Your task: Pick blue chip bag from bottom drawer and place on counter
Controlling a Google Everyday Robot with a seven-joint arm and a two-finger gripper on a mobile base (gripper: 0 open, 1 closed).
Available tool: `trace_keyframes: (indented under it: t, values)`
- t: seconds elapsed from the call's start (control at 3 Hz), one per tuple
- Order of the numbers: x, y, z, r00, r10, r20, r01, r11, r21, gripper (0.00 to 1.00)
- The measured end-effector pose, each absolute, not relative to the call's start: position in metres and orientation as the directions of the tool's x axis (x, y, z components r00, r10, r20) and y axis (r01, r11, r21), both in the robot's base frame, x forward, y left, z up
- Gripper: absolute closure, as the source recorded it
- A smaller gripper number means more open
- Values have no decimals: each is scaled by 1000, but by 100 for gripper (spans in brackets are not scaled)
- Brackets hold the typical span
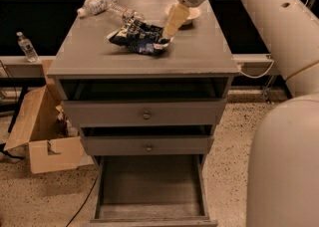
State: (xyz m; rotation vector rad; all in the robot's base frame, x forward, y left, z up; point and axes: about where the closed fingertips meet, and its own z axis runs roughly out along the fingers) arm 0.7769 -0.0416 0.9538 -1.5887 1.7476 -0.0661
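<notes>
The gripper [167, 34] hung low over the back half of the counter [94, 59], its tan tip at the right edge of the blue chip bag [138, 37]. It was open, not clamped on the bag. The bag lay crumpled on the counter, a little behind the middle, its white lettering facing up. Just behind it a clear plastic bottle [98, 2] lay on its side near the back left corner, with a second clear bottle [125, 14] between that one and the bag. A pale bowl [188, 13] sat behind the gripper, partly hidden by it.

Below, the bottom drawer [149, 183] stood pulled out, its flat grey floor showing. The two upper drawers [144, 114] were open only a little. An open cardboard box [37, 131] sat on the floor to the left of the cabinet, and a small bottle [26, 47] stood upright on a ledge beyond it.
</notes>
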Motion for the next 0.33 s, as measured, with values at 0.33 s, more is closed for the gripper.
trace_keyframes:
  t: [0.33]
  values:
    - [772, -68, 970, 28, -883, -469, -806, 258, -533, 0]
